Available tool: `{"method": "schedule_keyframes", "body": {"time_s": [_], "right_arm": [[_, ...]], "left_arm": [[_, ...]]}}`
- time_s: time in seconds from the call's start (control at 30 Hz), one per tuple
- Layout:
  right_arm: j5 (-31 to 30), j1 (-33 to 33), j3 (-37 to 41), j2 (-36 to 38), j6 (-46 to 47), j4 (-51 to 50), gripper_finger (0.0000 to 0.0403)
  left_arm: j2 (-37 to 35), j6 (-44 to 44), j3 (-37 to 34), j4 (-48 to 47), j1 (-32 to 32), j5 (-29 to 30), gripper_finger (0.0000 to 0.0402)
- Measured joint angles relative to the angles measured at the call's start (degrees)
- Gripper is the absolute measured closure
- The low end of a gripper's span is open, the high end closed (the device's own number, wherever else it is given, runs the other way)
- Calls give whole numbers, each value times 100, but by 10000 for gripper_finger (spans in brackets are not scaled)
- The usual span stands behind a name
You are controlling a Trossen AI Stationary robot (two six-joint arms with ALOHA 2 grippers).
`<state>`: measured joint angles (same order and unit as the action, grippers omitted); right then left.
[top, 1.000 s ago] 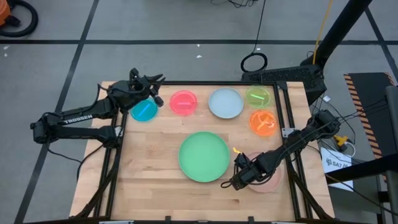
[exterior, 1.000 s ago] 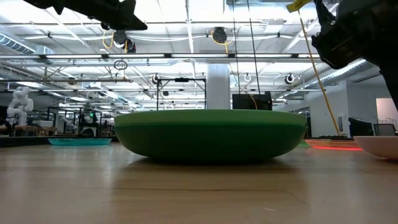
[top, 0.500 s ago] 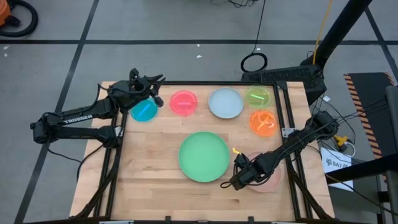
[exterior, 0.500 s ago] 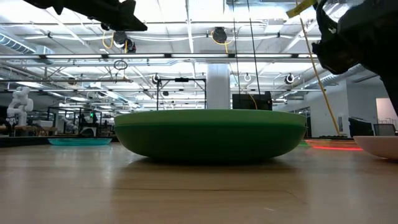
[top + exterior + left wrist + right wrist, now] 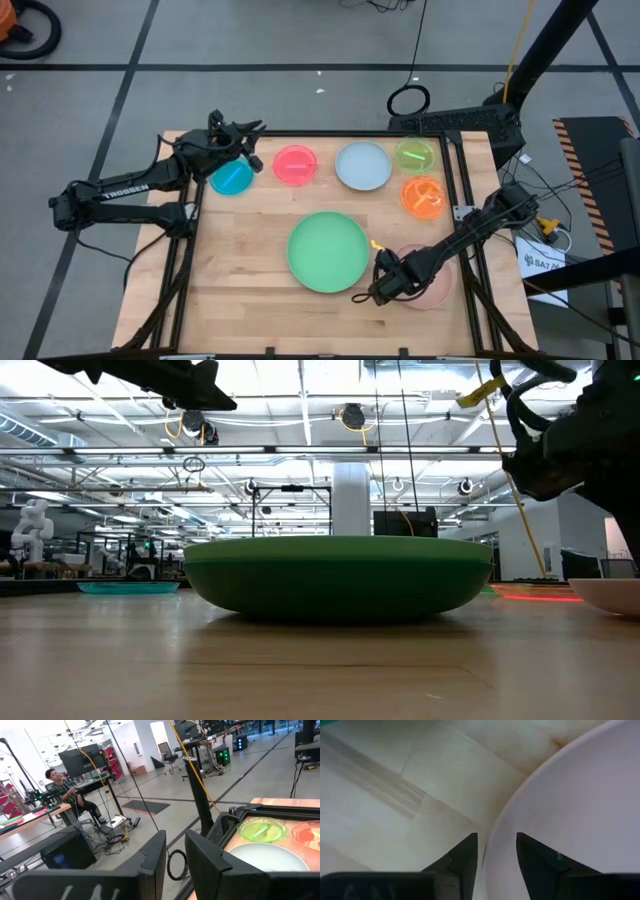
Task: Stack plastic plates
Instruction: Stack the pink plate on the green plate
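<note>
Right gripper (image 5: 383, 287) low at pale pink plate (image 5: 432, 288), near table's (image 5: 240, 270) front right corner; fingers (image 5: 462, 857) parted, straddling plate rim, not closed on it. Big green plate (image 5: 328, 251) just beside, table centre. Left gripper (image 5: 243, 140) hangs above blue plate (image 5: 232, 178) at back left, fingers slightly apart, empty. Red plate (image 5: 295, 165), light blue plate (image 5: 363, 165), yellow-green plate (image 5: 415, 155), orange plate (image 5: 423, 196) along back right.

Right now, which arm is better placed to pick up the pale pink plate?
Right. The right gripper sits low at the pale pink plate, its open fingers straddling the rim. The left gripper hangs at the far side of the table by the translucent blue plate, well away from it.
</note>
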<state>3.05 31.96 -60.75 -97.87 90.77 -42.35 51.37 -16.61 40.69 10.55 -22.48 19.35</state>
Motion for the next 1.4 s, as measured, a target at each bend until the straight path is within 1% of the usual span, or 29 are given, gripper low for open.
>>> {"method": "schedule_keyframes", "body": {"time_s": [0.13, 0.3, 0.5, 0.67, 0.77, 0.97, 1.13, 1.23, 1.4], "right_arm": [[23, -5, -9, -185, 4, 17, 293], [287, -8, -26, -264, 11, 16, 334], [378, -8, -24, -242, 60, -47, 373], [571, -8, -287, -277, -18, -536, 377], [610, -3, -571, -294, -152, -1027, 378], [612, -3, -1147, -279, -509, -2039, 397], [606, -3, -1597, -277, -669, -2799, 397], [539, -9, -1868, -274, -847, -3082, 399], [143, -10, -2311, -272, -1001, -3601, 400]], "left_arm": [[0, 1, 0, 0, 2, 0, 321], [1, 6, 0, -2, 0, 0, 321], [0, 10, 0, -2, 4, 0, 321], [0, 15, 0, 0, 4, 0, 321], [0, 15, 0, 0, 7, 0, 321], [0, 17, 0, 0, 7, 0, 321], [0, 17, 0, 0, 5, 1, 321], [0, 17, 0, 0, 7, 0, 321], [0, 17, 0, 2, 7, 0, 321]]}}
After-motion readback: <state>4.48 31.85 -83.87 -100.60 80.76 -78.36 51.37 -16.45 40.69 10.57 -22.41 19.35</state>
